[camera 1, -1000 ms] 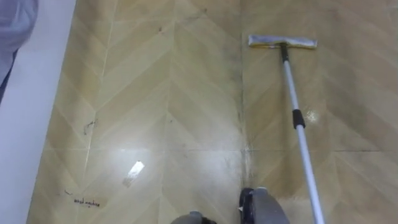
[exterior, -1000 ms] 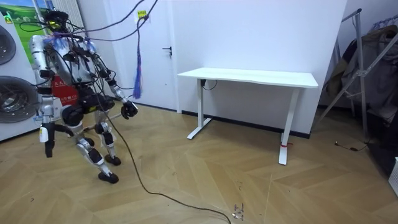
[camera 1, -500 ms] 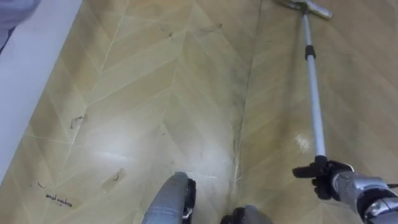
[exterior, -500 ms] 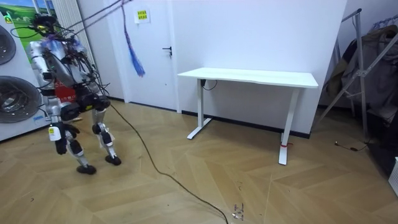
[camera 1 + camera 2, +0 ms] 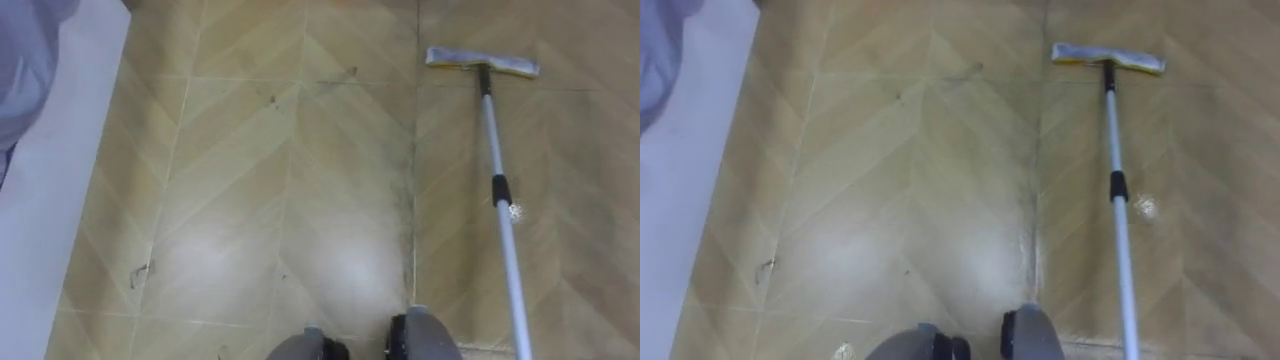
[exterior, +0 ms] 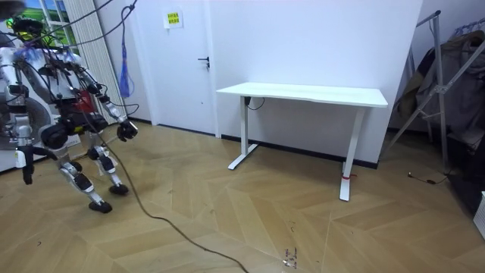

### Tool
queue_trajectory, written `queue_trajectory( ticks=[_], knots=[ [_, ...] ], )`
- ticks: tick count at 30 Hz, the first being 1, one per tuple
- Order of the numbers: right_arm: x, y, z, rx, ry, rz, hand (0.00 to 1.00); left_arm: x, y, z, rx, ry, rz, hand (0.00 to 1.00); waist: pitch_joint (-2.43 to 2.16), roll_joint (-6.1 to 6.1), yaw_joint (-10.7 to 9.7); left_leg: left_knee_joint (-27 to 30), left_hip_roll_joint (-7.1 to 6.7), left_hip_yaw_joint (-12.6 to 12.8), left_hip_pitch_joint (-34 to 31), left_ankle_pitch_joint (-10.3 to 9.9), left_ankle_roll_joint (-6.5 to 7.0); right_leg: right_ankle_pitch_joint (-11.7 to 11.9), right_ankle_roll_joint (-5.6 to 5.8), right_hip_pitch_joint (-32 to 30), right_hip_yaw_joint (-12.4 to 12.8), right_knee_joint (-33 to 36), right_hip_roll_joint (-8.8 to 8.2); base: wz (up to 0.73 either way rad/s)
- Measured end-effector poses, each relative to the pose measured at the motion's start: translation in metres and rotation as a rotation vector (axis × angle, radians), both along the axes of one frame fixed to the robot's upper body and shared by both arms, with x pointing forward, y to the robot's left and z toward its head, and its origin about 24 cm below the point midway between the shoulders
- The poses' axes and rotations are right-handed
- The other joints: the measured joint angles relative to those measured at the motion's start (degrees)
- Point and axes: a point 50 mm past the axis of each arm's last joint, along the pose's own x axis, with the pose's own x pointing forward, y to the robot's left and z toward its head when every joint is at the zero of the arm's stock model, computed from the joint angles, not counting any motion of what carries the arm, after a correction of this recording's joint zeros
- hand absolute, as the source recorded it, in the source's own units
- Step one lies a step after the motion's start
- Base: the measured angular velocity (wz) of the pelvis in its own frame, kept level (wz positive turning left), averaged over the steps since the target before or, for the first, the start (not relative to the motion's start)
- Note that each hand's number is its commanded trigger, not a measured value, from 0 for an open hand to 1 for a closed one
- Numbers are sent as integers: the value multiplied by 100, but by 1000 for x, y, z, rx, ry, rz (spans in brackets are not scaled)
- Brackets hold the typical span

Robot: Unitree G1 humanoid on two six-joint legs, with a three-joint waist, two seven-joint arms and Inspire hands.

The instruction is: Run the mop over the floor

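Note:
A flat mop lies ahead of me on the wood floor. Its pale rectangular head [image 5: 482, 62] rests flat at the upper right. The silver handle [image 5: 503, 230] with a black collar runs from the head back toward me and leaves the view at the bottom edge on my right side. In the room view I stand on the room view's left near the washing machines, bent slightly forward. One hand [image 6: 126, 130] reaches out in front, and the other hand [image 6: 27, 155] hangs low beside my body.
A white strip [image 5: 50, 200] borders the floor on my left, with grey-purple cloth [image 5: 25, 60] above it. Dark scuffs [image 5: 140, 272] mark the boards. The room view shows a white desk [image 6: 303, 95], a door [image 6: 178, 61] and a drying rack [image 6: 447, 83].
The camera has shifted. The mop head sits lower in the picture than half a second ago. My right hand, then closed on the handle at lower right, has left the picture. I have stepped toward the room view's left.

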Motion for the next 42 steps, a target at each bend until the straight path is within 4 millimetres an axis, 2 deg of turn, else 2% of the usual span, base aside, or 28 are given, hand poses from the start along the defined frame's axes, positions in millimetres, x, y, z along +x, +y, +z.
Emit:
queue_trajectory(
  ticks=[1,2,3,4,5,6,7,8,9,10,11,12,16,18,19,21,23,25,27,28,30,31,33,37,40,42],
  knots=[
    [4,-1,1,-5,-1,0,100,0,0,0,1,5,1,0,0,-9,6,4,-3,-34,66,-37,-22,47,-44,84,-31,-10,-6,18],
    [17,-4,3,-24,-14,-8,100,1,0,0,7,7,2,0,1,-13,50,6,-3,-66,191,-104,-78,96,-123,226,-109,13,-20,14],
    [39,-9,7,-42,-50,-3,100,3,2,0,19,6,14,0,25,-51,63,71,0,-65,273,-150,-163,91,-227,295,-156,116,-87,11],
    [52,-12,10,-50,-76,5,100,3,3,0,23,5,22,0,58,-108,60,144,0,-66,275,-159,-180,47,-253,310,-171,198,-115,18],
    [81,-19,19,-71,-137,21,100,7,4,1,28,-4,40,0,80,-143,65,362,10,-52,245,-170,-216,-92,-281,323,-205,365,-145,21],
    [110,-26,30,-92,-209,37,100,11,4,1,31,-14,43,0,78,-154,106,734,80,-26,130,-144,-277,-221,-333,330,-253,494,-122,17],
    [124,-28,36,-100,-250,47,100,12,4,2,34,-18,41,0,83,-182,149,923,122,-3,56,-109,-344,-282,-366,327,-268,560,-108,6],
    [149,-32,47,-111,-334,63,100,17,4,2,38,-29,38,0,78,-214,231,1236,180,-3,-65,-30,-491,-370,-418,325,-299,659,-79,7],
    [165,-30,54,-102,-369,63,100,18,6,3,50,-36,37,0,57,-273,301,1430,247,2,-149,32,-604,-442,-477,338,-348,715,-54,10],
    [164,-29,53,-90,-348,47,100,18,7,3,57,-37,37,0,55,-329,341,1485,293,5,-171,58,-651,-458,-500,357,-366,711,-24,11],
    [155,-25,47,-58,-316,31,100,15,10,3,65,-32,39,0,68,-449,398,1512,403,49,-197,81,-694,-457,-532,396,-401,664,42,4],
    [154,-24,47,-41,-327,36,100,9,8,2,57,-15,42,0,94,-475,386,1488,466,56,-240,80,-696,-431,-583,376,-430,617,81,0],
    [158,-34,52,-46,-360,66,100,9,4,1,28,-5,39,0,101,-476,351,870,524,145,-65,69,-713,-209,-627,394,-434,244,127,-2],
    [153,-34,49,-38,-367,71,100,15,6,2,31,-25,43,0,123,-368,343,290,599,131,199,69,-713,21,-650,630,-533,-210,190,8],
    [151,-34,48,-36,-367,72,100,16,7,2,32,-29,42,0,115,-348,340,129,601,114,289,69,-712,64,-645,699,-554,-309,198,20],
    [135,-32,40,-23,-354,50,100,18,8,2,40,-33,24,0,122,-229,298,-552,617,126,733,72,-708,216,-610,1083,-661,-760,256,33],
    [115,-24,29,7,-328,3,100,15,10,2,47,-24,32,0,108,-153,236,-1035,670,116,1145,142,-635,339,-602,1508,-801,-1165,307,39],
    [94,-12,18,43,-292,-24,100,11,13,1,58,-8,51,0,95,-174,174,-1518,679,117,1551,346,-645,484,-593,1920,-849,-1592,331,21],
    [61,-6,8,67,-224,-39,100,2,17,-1,77,27,53,0,23,-186,148,-2242,691,130,2143,653,-655,717,-576,2464,-839,-2204,385,0],
    [54,-5,6,70,-206,-40,100,0,18,-1,86,36,43,0,9,-190,124,-2410,688,129,2289,727,-651,756,-566,2595,-839,-2322,389,6],
    [27,-4,2,78,-141,-15,100,-9,23,-1,115,69,23,0,-58,-242,11,-2892,623,127,2779,952,-670,856,-550,3031,-831,-2664,403,3],
    [23,-5,2,78,-127,-1,100,-11,24,-2,119,76,25,0,-60,-253,6,-2983,624,132,2891,999,-670,883,-545,3146,-827,-2756,414,-7],
    [9,-6,1,73,-75,48,100,-17,28,-2,133,97,28,0,-114,-311,-13,-3295,639,164,3305,1129,-679,991,-531,3527,-747,-3069,496,-16],
    [-2,-3,0,80,-18,91,100,-23,33,-1,166,121,15,0,-103,-418,-137,-3590,661,280,3830,1229,-681,1016,-512,3971,-724,-3260,532,-4],
    [-2,4,-2,99,-5,111,100,-29,33,-1,177,147,24,0,-89,-481,-158,-3743,703,295,4132,1230,-682,1041,-516,4237,-714,-3360,590,-5],
    [-1,9,-3,111,-8,120,100,-32,32,-1,186,158,24,0,-63,-517,-188,-3776,703,295,4265,1230,-682,1040,-516,4345,-709,-3364,597,-2]
  ],
)
